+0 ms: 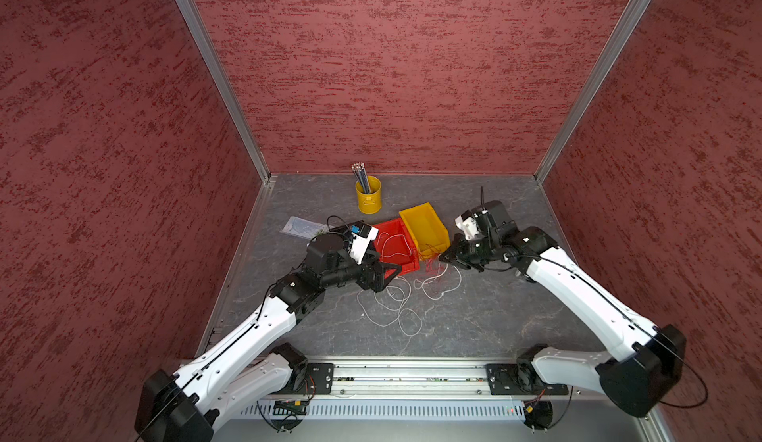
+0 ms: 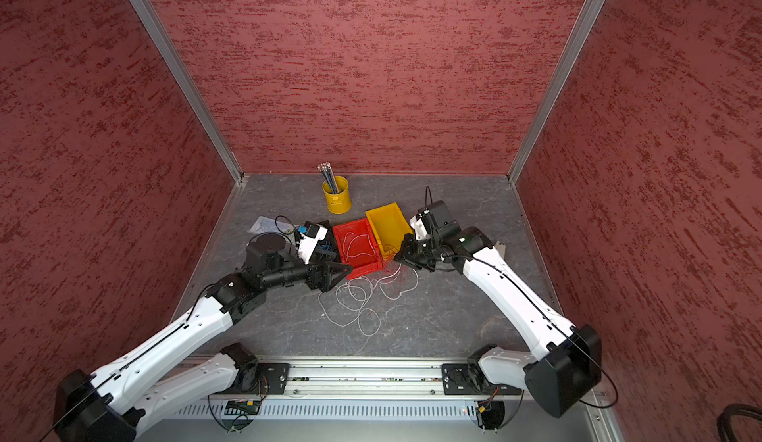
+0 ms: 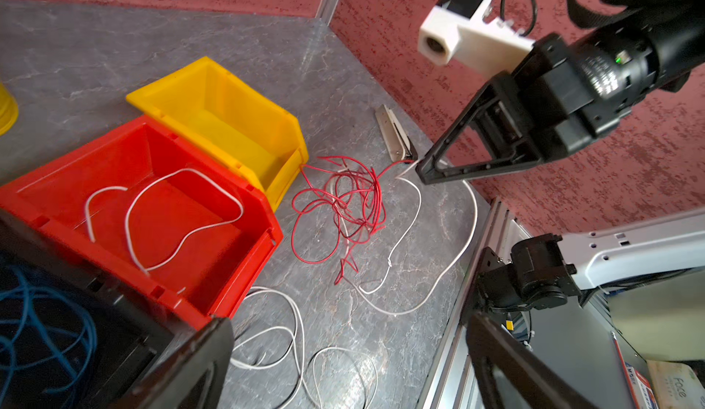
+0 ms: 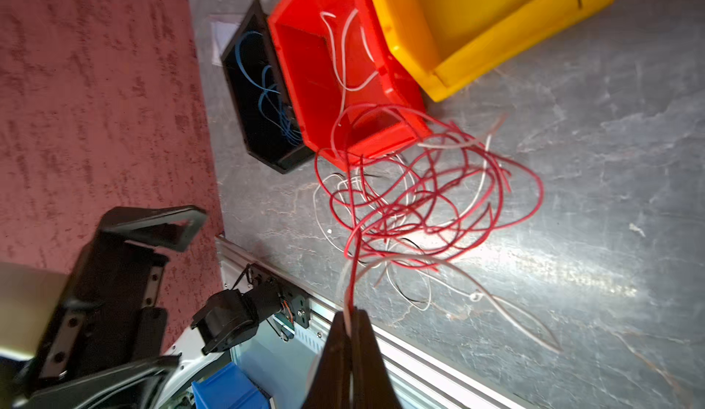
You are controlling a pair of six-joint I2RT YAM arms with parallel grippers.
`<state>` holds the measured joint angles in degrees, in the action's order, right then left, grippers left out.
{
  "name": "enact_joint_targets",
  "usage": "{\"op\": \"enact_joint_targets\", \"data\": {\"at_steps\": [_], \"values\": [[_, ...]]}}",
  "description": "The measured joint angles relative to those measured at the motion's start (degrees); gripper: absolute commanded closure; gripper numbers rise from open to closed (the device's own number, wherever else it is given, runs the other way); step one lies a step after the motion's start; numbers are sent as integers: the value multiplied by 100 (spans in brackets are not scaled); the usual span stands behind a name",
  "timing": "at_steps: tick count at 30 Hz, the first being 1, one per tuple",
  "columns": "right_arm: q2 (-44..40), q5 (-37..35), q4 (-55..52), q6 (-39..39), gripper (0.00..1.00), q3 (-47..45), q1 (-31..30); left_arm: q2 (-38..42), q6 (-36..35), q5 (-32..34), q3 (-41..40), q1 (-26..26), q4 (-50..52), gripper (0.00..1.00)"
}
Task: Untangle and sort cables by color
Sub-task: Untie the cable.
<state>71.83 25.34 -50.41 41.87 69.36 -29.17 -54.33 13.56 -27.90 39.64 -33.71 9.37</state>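
- Black bin (image 4: 236, 63): blue cables (image 4: 272, 98) inside.
- Left jaws: wide apart, empty, near the red bin (image 3: 145, 121), which holds one white cable (image 3: 183, 172).
- Yellow bin (image 3: 213, 63): empty.
- Table (image 1: 474, 316): red cables (image 3: 343, 197) tangled with white ones.
- Right jaws: clamped on a red strand plus a white one.
- Step, likely: freeing red. Next move calls for shedding the white strand.

Both arms look like twins: the left arm (image 1: 247, 337) and right arm (image 1: 569, 299) have glossy white shells dotted with small holes, chunky black joints, and a thin black lead (image 1: 598, 288) running along the top. The left pincer (image 1: 389, 279) and right pincer (image 3: 419, 171) are matte black with open triangle-shaped fingers. There's a boxy white wrist camera (image 3: 454, 37) too, and a tiny green light (image 3: 620, 59) behind it, probably an LED.
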Motion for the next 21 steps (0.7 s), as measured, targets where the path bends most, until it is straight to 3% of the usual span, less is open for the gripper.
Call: {"op": "enact_joint_targets", "data": {"at_steps": [13,21], "values": [[-44,-170,-632,-2,100,229,0,-1182,-1012,-494,1279,-824,-173,0],[-361,-258,-680,122,100,227,0,-2339,-1814,-382,2162,-1644,275,14]]}}
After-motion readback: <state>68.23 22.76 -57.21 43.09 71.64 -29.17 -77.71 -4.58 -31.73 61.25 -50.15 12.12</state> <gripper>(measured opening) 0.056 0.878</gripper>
